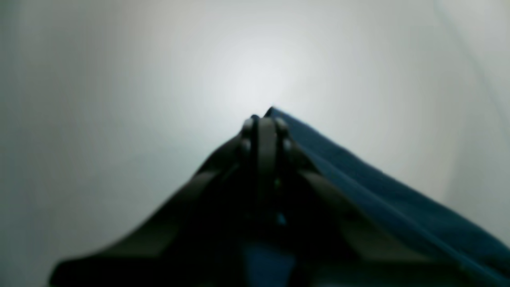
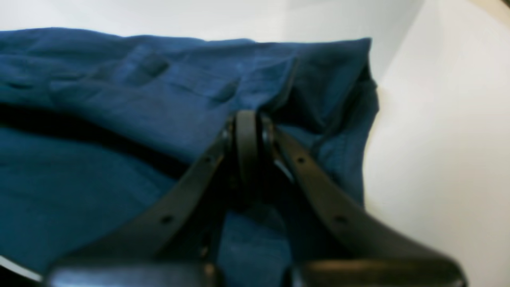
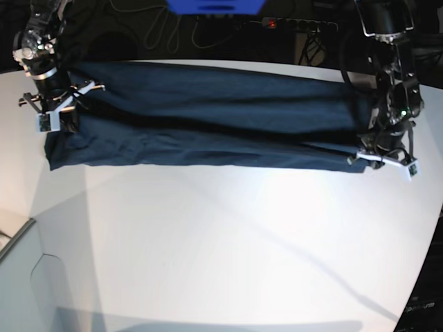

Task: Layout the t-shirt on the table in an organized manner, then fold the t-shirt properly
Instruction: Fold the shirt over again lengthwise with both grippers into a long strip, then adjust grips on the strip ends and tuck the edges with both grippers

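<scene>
The dark navy t-shirt (image 3: 208,117) lies as a long, lengthwise-folded band across the far part of the white table (image 3: 208,242). My left gripper (image 3: 377,158) is at the band's right end, low over the table. In the left wrist view the left gripper (image 1: 265,119) is shut on the t-shirt (image 1: 378,191), whose edge runs away to the lower right. My right gripper (image 3: 55,117) is at the band's left end. In the right wrist view the right gripper (image 2: 247,119) is shut on a bunched fold of the t-shirt (image 2: 119,79).
Behind the table's curved far edge are dark cables, a power strip (image 3: 297,24) and a blue object (image 3: 214,5). A lower grey surface (image 3: 21,277) sits past the table's front left edge. The table's right edge curves near the left arm.
</scene>
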`<action>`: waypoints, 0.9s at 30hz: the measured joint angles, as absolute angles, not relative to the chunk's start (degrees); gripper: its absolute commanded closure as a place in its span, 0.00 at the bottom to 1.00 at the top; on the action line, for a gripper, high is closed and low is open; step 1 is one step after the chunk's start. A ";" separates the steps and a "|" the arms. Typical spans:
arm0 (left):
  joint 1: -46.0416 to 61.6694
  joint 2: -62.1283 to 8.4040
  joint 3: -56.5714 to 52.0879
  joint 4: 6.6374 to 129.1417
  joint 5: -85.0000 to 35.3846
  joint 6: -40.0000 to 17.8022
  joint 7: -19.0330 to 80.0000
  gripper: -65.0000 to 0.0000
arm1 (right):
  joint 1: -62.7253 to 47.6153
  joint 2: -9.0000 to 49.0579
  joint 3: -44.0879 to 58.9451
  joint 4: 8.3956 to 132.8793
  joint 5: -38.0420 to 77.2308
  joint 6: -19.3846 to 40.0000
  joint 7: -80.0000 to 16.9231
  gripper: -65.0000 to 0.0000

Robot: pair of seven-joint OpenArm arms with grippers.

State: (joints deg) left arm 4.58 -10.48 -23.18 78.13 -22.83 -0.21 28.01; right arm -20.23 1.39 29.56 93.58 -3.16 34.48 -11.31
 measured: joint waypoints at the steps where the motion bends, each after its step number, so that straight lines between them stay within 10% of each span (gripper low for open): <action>1: 5.13 -10.48 -23.20 78.13 -22.79 -0.21 27.86 1.00 | -20.23 1.39 29.58 93.58 -3.16 34.46 -11.31 1.00; 27: 8.71 -10.59 -23.20 79.61 -22.94 -0.21 27.99 1.00 | -23.75 1.85 29.89 87.61 -3.16 34.46 -3.22 1.00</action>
